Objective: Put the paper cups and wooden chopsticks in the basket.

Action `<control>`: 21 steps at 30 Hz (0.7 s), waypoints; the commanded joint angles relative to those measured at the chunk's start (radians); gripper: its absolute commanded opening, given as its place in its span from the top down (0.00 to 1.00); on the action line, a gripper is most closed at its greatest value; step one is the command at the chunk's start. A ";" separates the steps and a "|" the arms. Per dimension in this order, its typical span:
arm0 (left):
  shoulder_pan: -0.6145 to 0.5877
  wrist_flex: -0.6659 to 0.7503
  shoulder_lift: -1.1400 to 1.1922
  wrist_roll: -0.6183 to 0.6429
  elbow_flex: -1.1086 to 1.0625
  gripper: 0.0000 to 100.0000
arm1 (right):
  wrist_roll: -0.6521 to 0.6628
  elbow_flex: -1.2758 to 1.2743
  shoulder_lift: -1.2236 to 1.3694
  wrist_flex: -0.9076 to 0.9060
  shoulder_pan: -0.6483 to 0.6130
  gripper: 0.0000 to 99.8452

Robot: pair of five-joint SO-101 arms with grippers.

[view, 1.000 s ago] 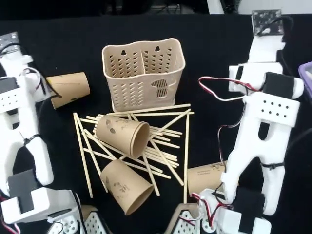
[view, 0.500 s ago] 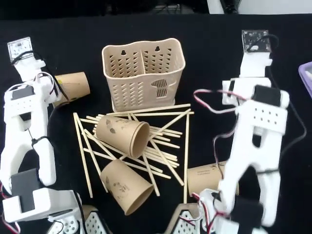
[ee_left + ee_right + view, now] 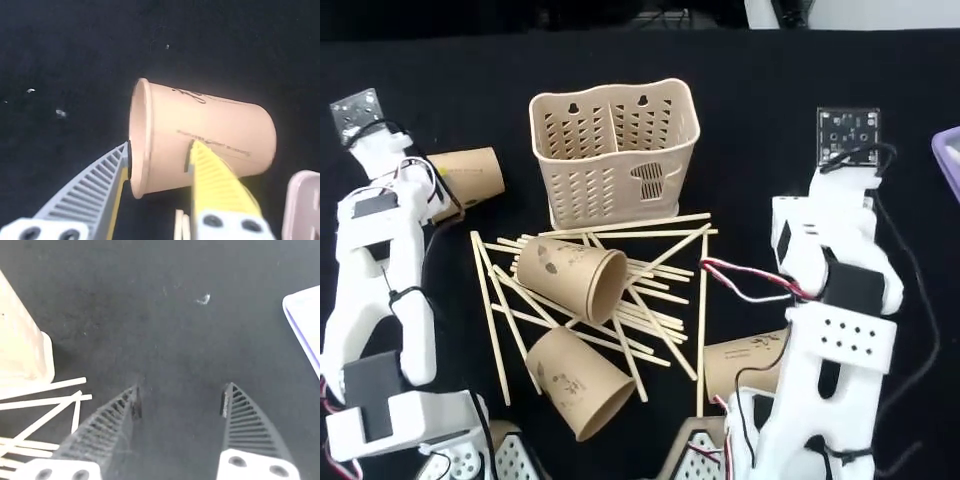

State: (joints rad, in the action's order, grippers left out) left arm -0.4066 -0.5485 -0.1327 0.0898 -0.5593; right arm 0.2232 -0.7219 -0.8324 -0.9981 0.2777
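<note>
**Operator:** Which step is in hand?

**Technician:** Cup pickup, as I judge it. The left gripper sits at a paper cup that lies on its side on the desk, on the left arm's side of the basket.

**Operator:** State of the fingers?

**Technician:** Apart. One finger stands at the cup's open mouth and the other over its outer wall. I cannot tell whether they touch it. The right gripper also has its fingers apart, with nothing between them, over bare desk near some chopstick ends.

**Operator:** What remains?

**Technician:** Nearly everything, as I judge it. The wooden chopsticks lie scattered in front of the basket. A second cup rests on them, a third cup lies beside them, and a fourth cup lies partly under the right arm.

**Operator:** What does the next move require?

**Technician:** Close the fingers on the cup wall with light force, since thin paper probably crushes. Lift the cup, carry it above the basket rim, then release.
</note>
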 commanded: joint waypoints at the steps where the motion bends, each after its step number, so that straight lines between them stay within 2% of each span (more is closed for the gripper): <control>1: 0.047 0.009 -0.012 0.009 -0.027 0.92 | 0.009 -0.007 -0.035 0.034 0.009 0.75; 12: 0.062 0.002 -0.015 0.012 -0.061 0.97 | 0.009 -0.022 -0.038 0.032 0.012 0.75; 21: 0.076 -0.167 -0.063 0.015 0.025 0.97 | 0.009 -0.051 -0.036 0.035 0.008 0.75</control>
State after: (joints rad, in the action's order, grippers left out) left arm -0.3544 -0.6375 -0.1511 0.0959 -0.5715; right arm 0.2232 -0.7787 -0.8339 -0.9889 0.2793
